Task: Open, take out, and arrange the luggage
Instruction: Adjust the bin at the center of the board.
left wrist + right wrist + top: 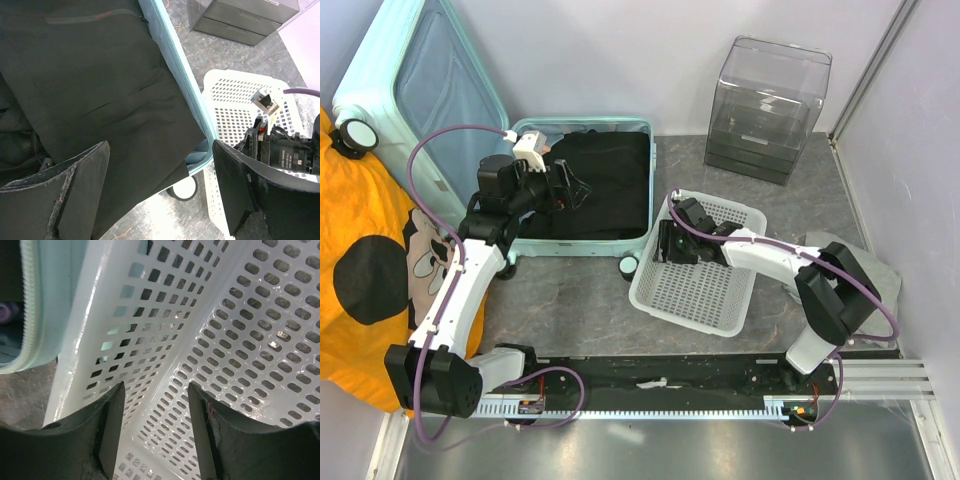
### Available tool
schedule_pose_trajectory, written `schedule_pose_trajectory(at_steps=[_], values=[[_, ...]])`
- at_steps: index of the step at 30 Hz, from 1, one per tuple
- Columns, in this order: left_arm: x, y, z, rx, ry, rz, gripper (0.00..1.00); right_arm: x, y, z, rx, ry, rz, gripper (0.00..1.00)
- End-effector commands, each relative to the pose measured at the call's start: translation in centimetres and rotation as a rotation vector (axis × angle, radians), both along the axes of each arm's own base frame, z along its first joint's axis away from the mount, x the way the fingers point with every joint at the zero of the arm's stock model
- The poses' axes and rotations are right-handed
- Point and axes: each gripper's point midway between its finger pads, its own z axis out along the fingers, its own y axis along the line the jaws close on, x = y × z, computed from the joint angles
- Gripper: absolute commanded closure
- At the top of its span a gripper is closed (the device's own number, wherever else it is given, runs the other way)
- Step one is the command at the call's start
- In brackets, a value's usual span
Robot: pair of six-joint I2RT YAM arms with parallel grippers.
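Note:
The mint suitcase [582, 246] lies open on the table. Its lid [382, 70] leans up at the back left, showing pale blue lining. Black clothing [605, 170] fills the base, and in the left wrist view the garment [100, 90] drapes over the mint rim [176, 65] above a spinner wheel [186, 188]. My left gripper [570, 190] hovers over the black clothing, jaws wide open and empty [160, 192]. My right gripper [665, 245] is open and empty inside the white mesh basket, by its left wall [155, 432].
The white mesh basket [720, 300] stands right of the suitcase, touching its corner. A clear plastic box [770, 105] stands at the back right. An orange printed cloth [370, 260] covers the left side. A grey cloth [885, 265] lies at the right wall.

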Motion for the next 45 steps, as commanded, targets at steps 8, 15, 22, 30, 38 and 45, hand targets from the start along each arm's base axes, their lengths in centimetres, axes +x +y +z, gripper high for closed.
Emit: schedule_pose_trajectory(at_steps=[8, 15, 22, 30, 38, 45], values=[[-0.1, -0.1, 1.0, 0.004, -0.041, -0.004, 0.10, 4.4, -5.8, 2.2, -0.159, -0.131, -0.167, 0.30], [-0.2, -0.1, 1.1, 0.002, -0.041, -0.007, 0.10, 8.3, -10.2, 0.1, -0.212, -0.150, -0.261, 0.28], [-0.3, -0.1, 1.1, 0.005, -0.043, -0.005, 0.10, 14.8, -9.8, -2.9, -0.210, -0.200, -0.282, 0.26], [-0.1, 0.2, 1.1, 0.021, -0.052, 0.009, 0.10, 22.1, -8.4, -2.6, -0.233, -0.289, -0.245, 0.24], [0.0, 0.1, 0.8, 0.015, -0.042, 0.003, 0.10, 24.6, -7.2, -3.4, -0.175, -0.289, -0.314, 0.24], [-0.1, 0.0, 0.9, 0.012, -0.040, 0.001, 0.10, 26.5, -7.4, -4.1, -0.130, -0.291, -0.465, 0.24]])
